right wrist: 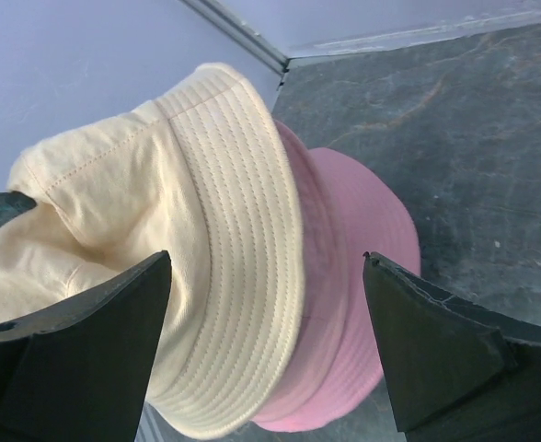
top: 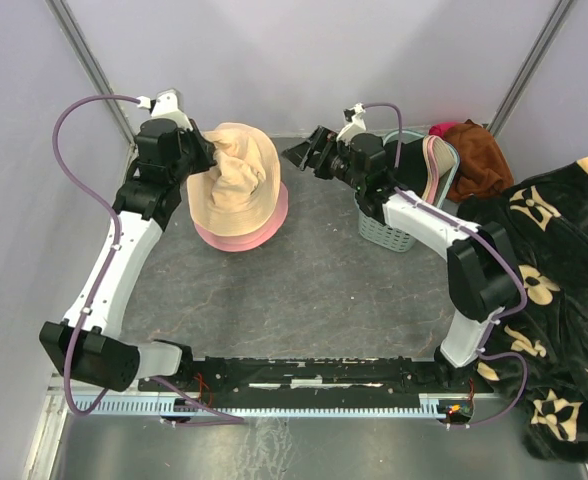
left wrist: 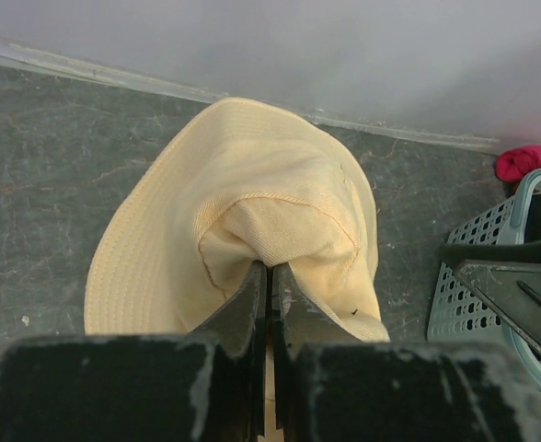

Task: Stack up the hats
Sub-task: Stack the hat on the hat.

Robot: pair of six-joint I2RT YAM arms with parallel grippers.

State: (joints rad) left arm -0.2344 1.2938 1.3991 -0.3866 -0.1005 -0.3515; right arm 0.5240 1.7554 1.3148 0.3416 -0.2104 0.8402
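A beige hat [top: 236, 175] sits tilted on top of a pink hat [top: 244, 238] at the back left of the table. My left gripper [top: 210, 165] is shut on the beige hat's crown; in the left wrist view the fabric [left wrist: 243, 203] bunches at the closed fingertips of that gripper [left wrist: 270, 269]. My right gripper [top: 299, 155] hangs open just right of the pile, touching nothing. The right wrist view shows the beige brim [right wrist: 206, 239] and the pink hat [right wrist: 353, 276] beyond the wide-spread fingers of the right gripper [right wrist: 266, 258]. More hat brims [top: 432, 170], pink and beige, stand in the basket.
A teal basket [top: 384, 232] stands at the back right under the right arm and shows in the left wrist view too [left wrist: 477, 304]. A rust-brown cloth [top: 479, 155] lies to the right of it. A black floral blanket [top: 554, 290] covers the right side. Walls close the back and sides.
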